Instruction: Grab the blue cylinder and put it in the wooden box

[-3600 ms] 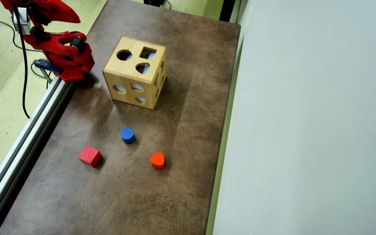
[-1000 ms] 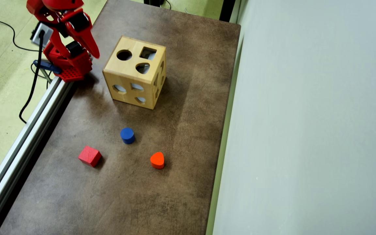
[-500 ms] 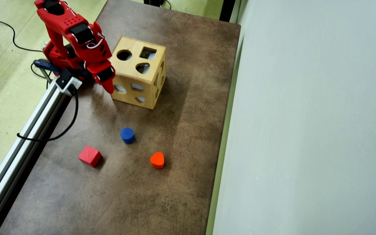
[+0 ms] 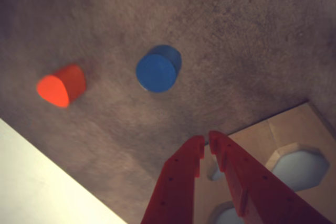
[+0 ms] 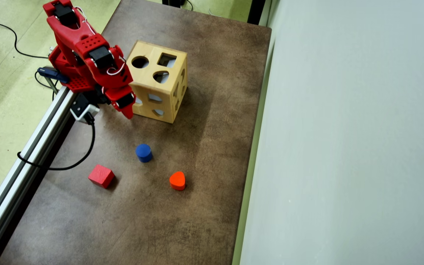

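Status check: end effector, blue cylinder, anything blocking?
End effector shut, empty, beside the wooden box lower corner. Blue cylinder upright on the table, untouched. Path to it clear; red cube and orange heart block sit apart.

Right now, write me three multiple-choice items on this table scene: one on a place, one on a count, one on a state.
1. In the overhead view, where is the small blue cylinder block?
A. inside the light-wood shape-sorter box
B. on the brown table, between the box and the two red-toned blocks
C. between the tool's fingers

2. How many loose blocks lie on the table?
A. two
B. three
C. five

3. How is the red tool?
A. nearly closed and empty
B. wide open
C. clamped on the red cube

Answers: 1 B, it stands free below the box. 2 B, cylinder, cube and orange-red heart block. 3 A, the wrist view shows its tips close together, holding nothing.
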You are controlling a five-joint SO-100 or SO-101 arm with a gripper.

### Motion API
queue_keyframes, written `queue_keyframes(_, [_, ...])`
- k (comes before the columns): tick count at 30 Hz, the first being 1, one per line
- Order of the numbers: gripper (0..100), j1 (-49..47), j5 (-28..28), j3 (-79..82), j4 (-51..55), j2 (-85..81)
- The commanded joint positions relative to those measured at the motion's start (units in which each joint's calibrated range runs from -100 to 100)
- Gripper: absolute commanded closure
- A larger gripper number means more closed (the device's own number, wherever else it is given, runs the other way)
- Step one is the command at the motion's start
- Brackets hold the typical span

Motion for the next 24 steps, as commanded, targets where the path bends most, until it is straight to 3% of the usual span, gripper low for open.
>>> queue_keyframes(1, [97,0.19,2.59,-2.85,-1.09,2.07])
queue_keyframes(5, [95,0.27,3.08,-5.09,-3.99,6.41])
queue_keyframes(13, [81,0.27,3.13,-9.56,-5.19,11.84])
queue_keyframes(24, [80,0.27,6.59,-13.86,-5.11,20.67])
